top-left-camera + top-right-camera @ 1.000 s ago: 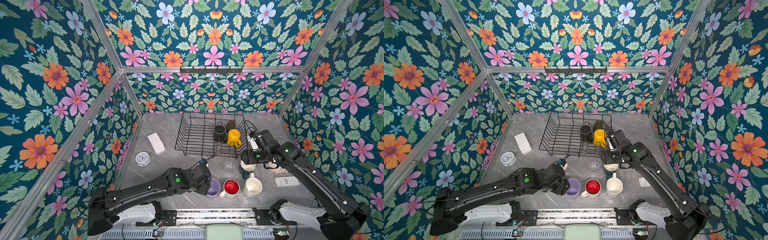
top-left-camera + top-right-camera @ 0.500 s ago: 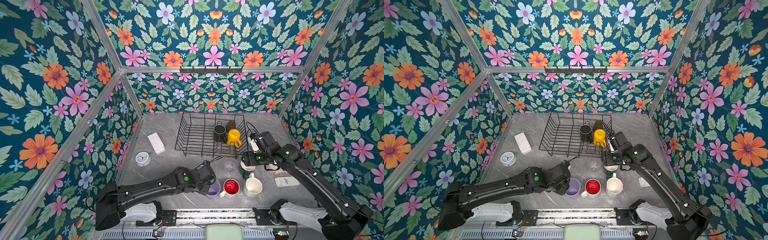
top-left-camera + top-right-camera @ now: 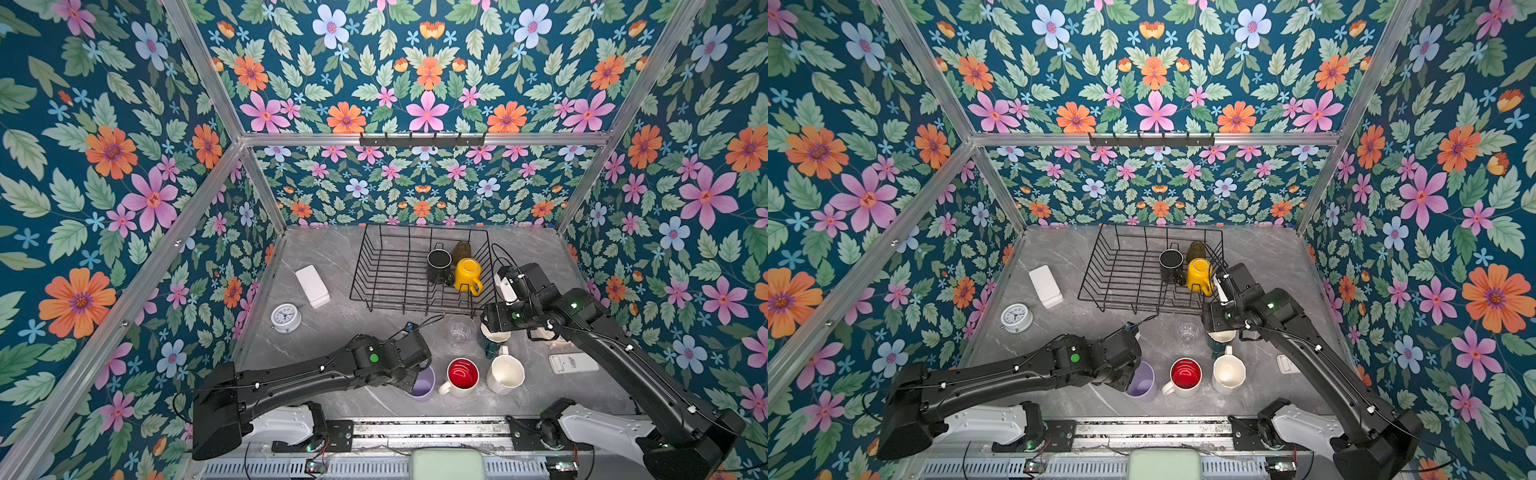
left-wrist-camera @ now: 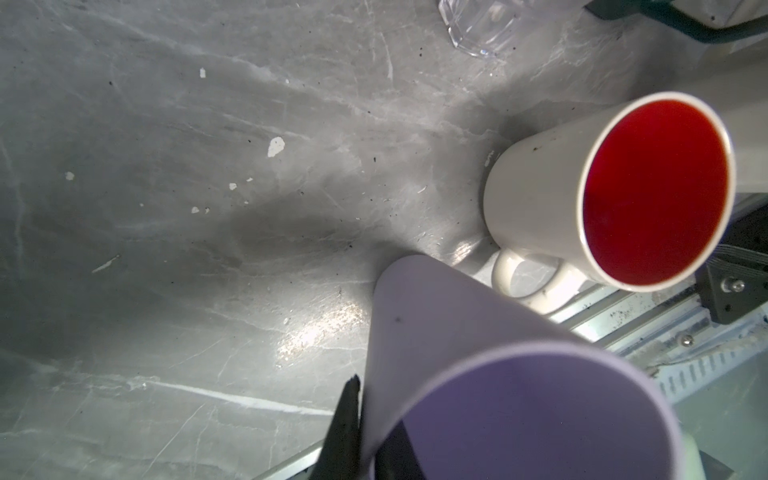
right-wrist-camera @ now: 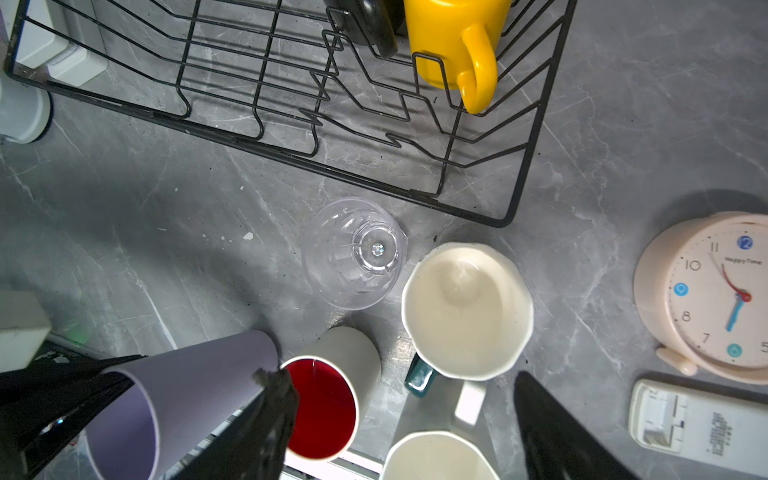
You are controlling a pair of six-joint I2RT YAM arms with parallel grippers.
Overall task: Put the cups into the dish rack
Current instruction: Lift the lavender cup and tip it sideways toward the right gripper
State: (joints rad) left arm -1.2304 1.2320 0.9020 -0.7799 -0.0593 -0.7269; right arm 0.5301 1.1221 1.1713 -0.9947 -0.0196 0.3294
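The black wire dish rack [image 3: 386, 270] [image 5: 291, 137] stands at the back and holds a black mug [image 3: 439, 262], an amber tumbler [image 3: 461, 249] and a yellow mug [image 3: 467, 274] [image 5: 449, 45]. On the table in front of it are a clear glass [image 3: 460, 330] [image 5: 353, 253], a lilac tumbler [image 3: 424, 382] [image 4: 457, 345], a white red-inside mug [image 3: 462, 374] [image 4: 623, 195] and a cream mug [image 3: 505, 374]. My left gripper [image 4: 368, 440] is shut on the lilac tumbler's rim, one finger outside and one inside. My right gripper [image 5: 399, 378] hangs open above the dark green mug [image 5: 465, 307].
A flat white box [image 3: 312, 286] and a white alarm clock [image 3: 285, 318] lie left of the rack. A pale pink clock [image 5: 706, 291] and a white remote [image 3: 573, 362] sit at the right. The metal rail [image 3: 415, 432] runs along the front edge, close in front of the cups.
My left gripper came down onto the lilac tumbler and closed on its rim. The right gripper drifted slightly forward over the dark green mug and stayed open.
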